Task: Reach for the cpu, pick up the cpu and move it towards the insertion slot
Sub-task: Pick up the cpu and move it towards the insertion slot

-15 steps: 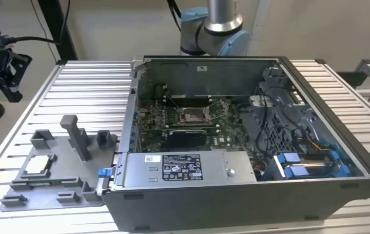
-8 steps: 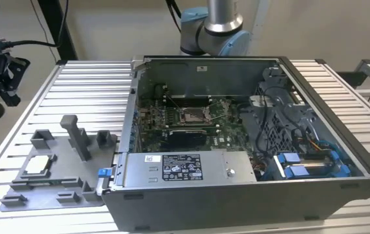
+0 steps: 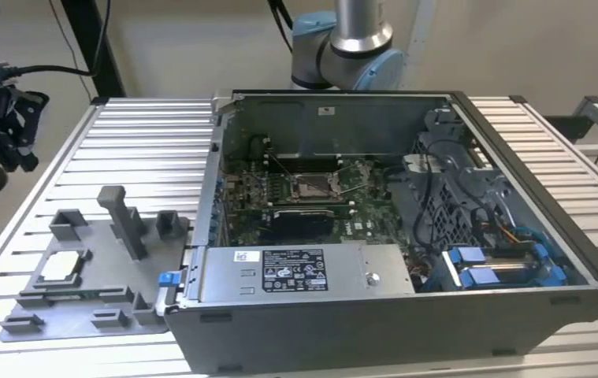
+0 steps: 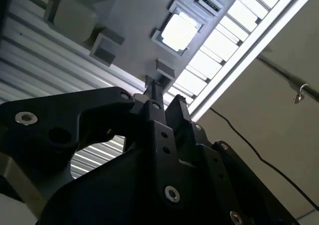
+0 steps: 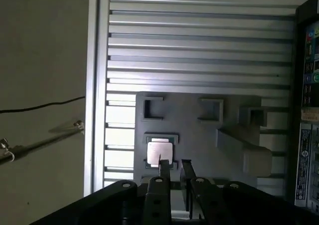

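The cpu (image 3: 59, 266), a small silvery square chip, lies flat in a pocket of the grey plastic tray (image 3: 88, 315) at the exterior view's left. It also shows in both wrist views, cpu (image 4: 178, 31) and cpu (image 5: 159, 150). My black gripper (image 3: 9, 146) hangs well above the left part of the tray. Its fingers stand slightly open with nothing between them, as the gripper (image 5: 174, 166) and the gripper (image 4: 165, 98) show. The insertion slot (image 3: 310, 185), a shiny framed socket, sits on the green board inside the open computer case.
The open computer case (image 3: 530, 236) fills the middle of the slatted metal table (image 3: 141, 134). Upright grey blocks (image 3: 125, 220) stand on the tray near the cpu. The table's left edge (image 5: 97, 85) drops to the floor, where a cable (image 5: 45, 105) runs.
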### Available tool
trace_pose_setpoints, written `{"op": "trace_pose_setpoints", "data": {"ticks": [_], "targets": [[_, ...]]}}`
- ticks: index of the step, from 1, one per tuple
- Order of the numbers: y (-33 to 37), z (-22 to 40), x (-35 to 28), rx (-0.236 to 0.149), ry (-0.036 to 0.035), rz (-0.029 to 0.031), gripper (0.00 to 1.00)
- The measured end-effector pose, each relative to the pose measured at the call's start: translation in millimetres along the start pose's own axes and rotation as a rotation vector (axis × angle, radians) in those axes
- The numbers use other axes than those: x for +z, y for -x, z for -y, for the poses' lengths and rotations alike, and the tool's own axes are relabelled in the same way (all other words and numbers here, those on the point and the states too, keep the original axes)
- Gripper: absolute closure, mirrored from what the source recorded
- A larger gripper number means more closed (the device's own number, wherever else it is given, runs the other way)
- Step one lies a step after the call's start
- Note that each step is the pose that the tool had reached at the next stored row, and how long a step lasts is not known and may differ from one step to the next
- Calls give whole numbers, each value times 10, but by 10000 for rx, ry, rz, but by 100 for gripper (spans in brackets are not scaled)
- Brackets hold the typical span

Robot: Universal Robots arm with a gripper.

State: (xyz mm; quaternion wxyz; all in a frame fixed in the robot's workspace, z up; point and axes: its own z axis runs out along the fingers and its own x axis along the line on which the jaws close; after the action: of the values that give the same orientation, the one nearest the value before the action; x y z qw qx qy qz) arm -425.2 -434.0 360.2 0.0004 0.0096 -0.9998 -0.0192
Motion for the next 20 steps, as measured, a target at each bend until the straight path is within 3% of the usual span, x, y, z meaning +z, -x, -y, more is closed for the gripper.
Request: {"op": "trace_pose_setpoints", "data": {"ticks": [14, 20], "targets": [[-5, 0, 1, 4, -1, -1, 0], [-7, 3, 81, 208, 0, 8, 0]]}}
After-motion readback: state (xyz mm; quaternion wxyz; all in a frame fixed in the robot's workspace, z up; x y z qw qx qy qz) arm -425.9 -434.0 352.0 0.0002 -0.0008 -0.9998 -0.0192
